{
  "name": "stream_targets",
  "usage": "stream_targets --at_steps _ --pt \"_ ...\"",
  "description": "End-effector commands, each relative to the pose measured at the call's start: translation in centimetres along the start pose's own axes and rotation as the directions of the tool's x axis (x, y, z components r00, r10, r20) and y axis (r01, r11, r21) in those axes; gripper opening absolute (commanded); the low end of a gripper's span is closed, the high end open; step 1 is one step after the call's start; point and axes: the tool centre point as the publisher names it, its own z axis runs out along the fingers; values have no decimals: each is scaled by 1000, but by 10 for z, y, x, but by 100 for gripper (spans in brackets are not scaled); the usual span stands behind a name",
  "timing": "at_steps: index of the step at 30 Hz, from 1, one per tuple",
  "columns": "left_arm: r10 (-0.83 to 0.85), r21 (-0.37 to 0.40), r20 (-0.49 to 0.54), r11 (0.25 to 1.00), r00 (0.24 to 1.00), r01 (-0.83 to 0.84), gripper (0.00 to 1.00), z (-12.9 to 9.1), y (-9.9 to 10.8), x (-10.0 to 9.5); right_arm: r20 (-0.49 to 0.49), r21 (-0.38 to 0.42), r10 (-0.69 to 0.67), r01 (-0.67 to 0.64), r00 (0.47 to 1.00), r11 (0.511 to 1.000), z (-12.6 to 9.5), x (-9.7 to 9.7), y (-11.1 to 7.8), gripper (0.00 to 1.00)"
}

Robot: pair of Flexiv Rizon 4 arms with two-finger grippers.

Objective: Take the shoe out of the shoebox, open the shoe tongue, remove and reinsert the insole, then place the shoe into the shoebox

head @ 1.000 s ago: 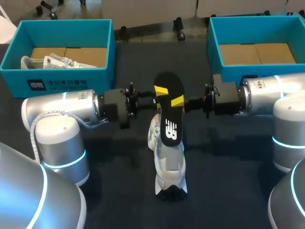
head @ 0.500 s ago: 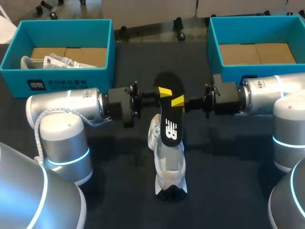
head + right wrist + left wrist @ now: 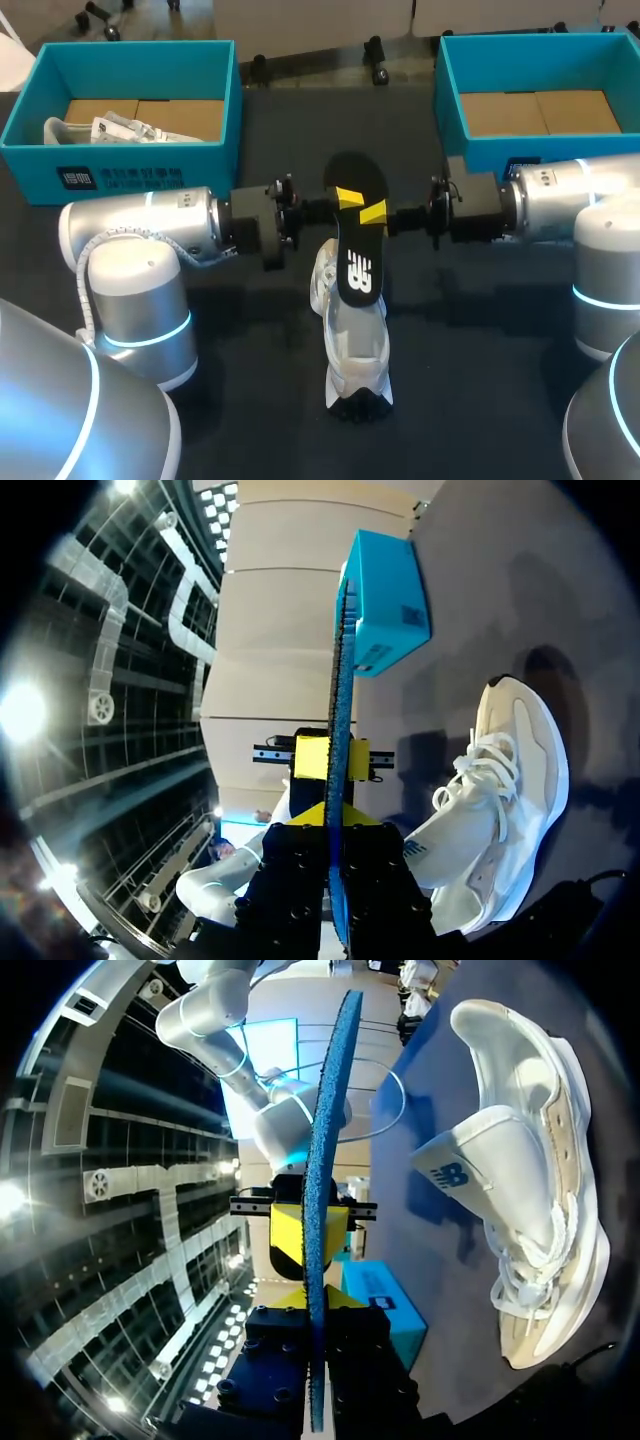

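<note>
Left arm (image 3: 170, 215) slid inward; left gripper (image 3: 348, 196), right gripper (image 3: 374, 212) pinch insole (image 3: 358, 255), lengthwise near-far, above shoe (image 3: 355, 345).

Table (image 3: 250, 390): dark matte top, fills most of frame, nothing fancy. White shoe (image 3: 355, 350) sits low centre on its sole, running lengthwise up-down in frame. Left teal shoebox (image 3: 120, 175) parked upper left, open top. Right teal shoebox (image 3: 480, 152) upper right, also open. Boxes well apart, dark strip of table between them; shoe well clear of both.
</note>
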Motion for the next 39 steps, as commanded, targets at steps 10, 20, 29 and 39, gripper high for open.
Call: stream_targets --at_steps 10,20,29,39 --pt "-4 12 -15 1000 1000 4 0 -11 -6 -7 19 21 -61 61 998 998 -9 -7 -7 100" --pt "-70 41 -98 996 993 74 0 -42 -18 -7 87 20 -166 165 982 986 -43 -15 -22 100" --pt "-96 88 -156 990 983 110 0 -63 -40 -16 144 68 -257 250 956 966 -59 -16 -27 100" --pt "-121 103 -166 985 979 139 0 -62 -43 -14 158 153 -294 271 943 950 -59 -19 -23 100"
